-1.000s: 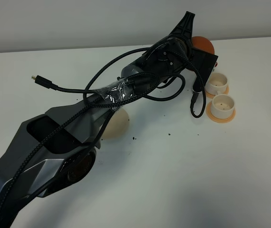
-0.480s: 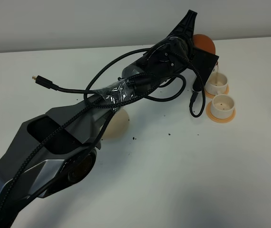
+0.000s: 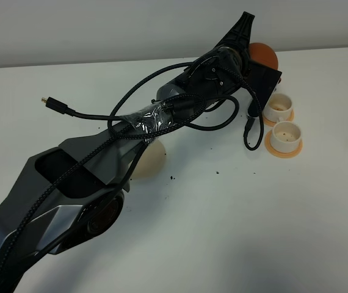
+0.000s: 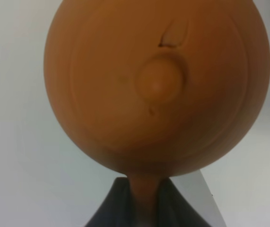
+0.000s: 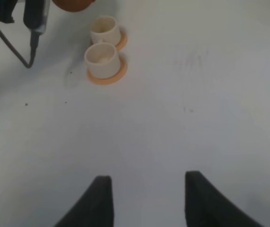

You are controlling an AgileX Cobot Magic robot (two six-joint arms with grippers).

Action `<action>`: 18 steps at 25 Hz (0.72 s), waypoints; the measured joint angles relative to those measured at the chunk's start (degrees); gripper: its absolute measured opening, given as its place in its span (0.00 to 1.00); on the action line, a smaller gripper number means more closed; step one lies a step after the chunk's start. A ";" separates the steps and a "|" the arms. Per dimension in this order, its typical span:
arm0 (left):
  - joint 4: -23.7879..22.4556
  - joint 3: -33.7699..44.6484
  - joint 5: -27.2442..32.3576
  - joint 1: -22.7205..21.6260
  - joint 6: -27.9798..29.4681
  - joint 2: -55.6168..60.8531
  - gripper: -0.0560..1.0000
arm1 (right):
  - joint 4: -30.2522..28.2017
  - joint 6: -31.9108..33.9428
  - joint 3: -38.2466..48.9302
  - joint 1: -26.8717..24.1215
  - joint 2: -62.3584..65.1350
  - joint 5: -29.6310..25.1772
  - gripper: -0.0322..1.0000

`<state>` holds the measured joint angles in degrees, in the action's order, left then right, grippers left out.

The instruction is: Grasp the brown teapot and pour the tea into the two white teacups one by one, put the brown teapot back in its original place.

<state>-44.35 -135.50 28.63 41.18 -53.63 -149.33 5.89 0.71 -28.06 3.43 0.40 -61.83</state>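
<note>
Teapot (image 3: 263,56) is up off the desk (image 3: 223,232), carried by the left arm (image 3: 162,116), which reaches across to the right side. It hangs just behind the far cup (image 3: 278,107).

Left jaws are clenched on the loop handle. In the left wrist view we see the handle stem pinched between two dark pads, with the lid and its knob (image 4: 161,85) facing the camera. We judge the pot is tipped well over and the step is the pour into the far cup. We cannot make out the spout or any running tea.

Right jaws are parted and grasp nothing, over bare desk and well apart from the cups.

Near cup (image 3: 286,136) sits just beside the far one, each on an orange saucer (image 3: 282,150). Coaster (image 3: 152,161) lies half hidden under the arm, well apart from the pot. We judge the near cup and the return to the coaster are left to do.

Handling, as we judge it:
- The pot is clay, so rigid, smooth and chippable; set it down softly.
- With tea inside, the weight hangs off the handle, so the pot can swivel in a narrow pinch.
- The loop handle is the right hold, gripped across the loop.
- The lid looks loose-fitting and may drop at a steep tilt.
- The cups are small and light, so a nudge would shift them.
- A cable (image 3: 248,129) dangles just beside the cups and could snag one.
</note>
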 joint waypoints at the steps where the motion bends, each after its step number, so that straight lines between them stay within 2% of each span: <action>1: -0.08 0.00 -0.21 0.00 0.00 0.00 0.17 | 0.00 0.00 0.00 0.00 0.00 0.00 0.39; 18: -0.06 0.00 -0.89 0.07 0.00 0.00 0.17 | 0.00 0.00 0.00 0.00 0.00 0.00 0.39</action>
<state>-44.42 -135.50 27.74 41.24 -53.63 -149.33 5.89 0.71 -28.06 3.43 0.40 -61.83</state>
